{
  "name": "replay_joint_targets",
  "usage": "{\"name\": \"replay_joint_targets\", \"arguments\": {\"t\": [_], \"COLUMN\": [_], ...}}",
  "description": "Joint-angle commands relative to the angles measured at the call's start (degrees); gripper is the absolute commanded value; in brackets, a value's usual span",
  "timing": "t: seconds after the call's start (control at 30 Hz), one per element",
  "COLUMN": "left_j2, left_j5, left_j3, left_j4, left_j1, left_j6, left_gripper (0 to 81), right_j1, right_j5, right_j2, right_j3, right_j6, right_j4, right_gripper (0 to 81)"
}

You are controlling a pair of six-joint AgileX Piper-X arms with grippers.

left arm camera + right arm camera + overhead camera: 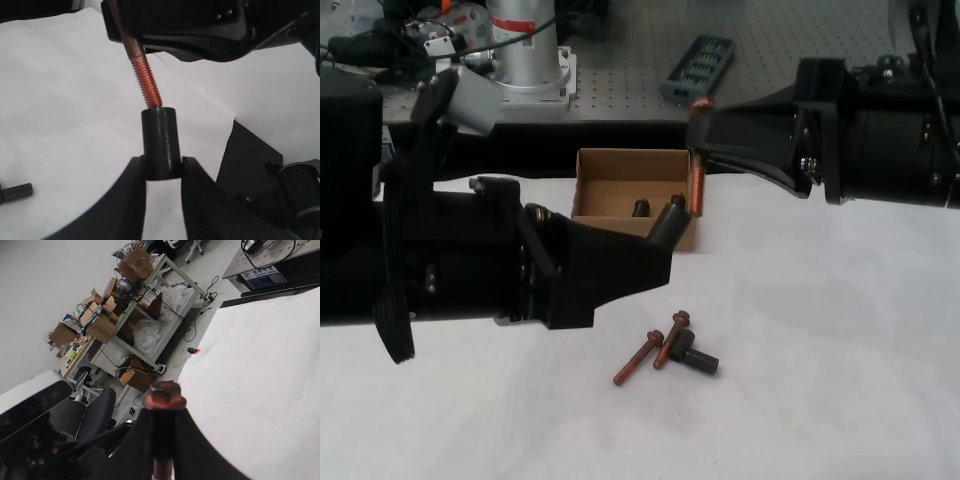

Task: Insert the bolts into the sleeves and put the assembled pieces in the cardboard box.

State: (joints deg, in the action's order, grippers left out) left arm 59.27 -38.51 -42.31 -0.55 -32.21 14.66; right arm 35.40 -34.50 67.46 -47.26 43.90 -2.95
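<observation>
Copper-coloured bolt, clamped in the right pincer, meets the mouth of the black sleeve gripped by the left pincer near the four-o'clock corner of the cardboard box, so I'd straighten its lean before pressing it in.

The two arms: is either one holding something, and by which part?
Left tool grips a black sleeve by its lower end. Right tool grips a copper bolt just below its head, threaded tip at the sleeve's mouth.
</observation>
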Motion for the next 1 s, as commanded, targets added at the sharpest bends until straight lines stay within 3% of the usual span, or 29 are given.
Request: {"name": "replay_joint_targets", "arguments": {"t": [0.0, 0.97], "left_j2": [-0.71, -0.71], "left_j5": [-0.74, 0.57], "left_j3": [-0.19, -0.19], "left_j4": [1.94, 5.79], "left_j1": [0.06, -0.20], "left_j6": [1.24, 4.87], "left_gripper": [0.7, 0.7], "right_j1": [0.09, 0.09], "right_j5": [-2.10, -3.60], "right_j2": [0.08, 0.08], "right_j3": [-0.28, -0.28], "right_j6": [0.22, 2.40], "right_j4": [-3.09, -4.56], "right_gripper": [2.8, 2.8]}}
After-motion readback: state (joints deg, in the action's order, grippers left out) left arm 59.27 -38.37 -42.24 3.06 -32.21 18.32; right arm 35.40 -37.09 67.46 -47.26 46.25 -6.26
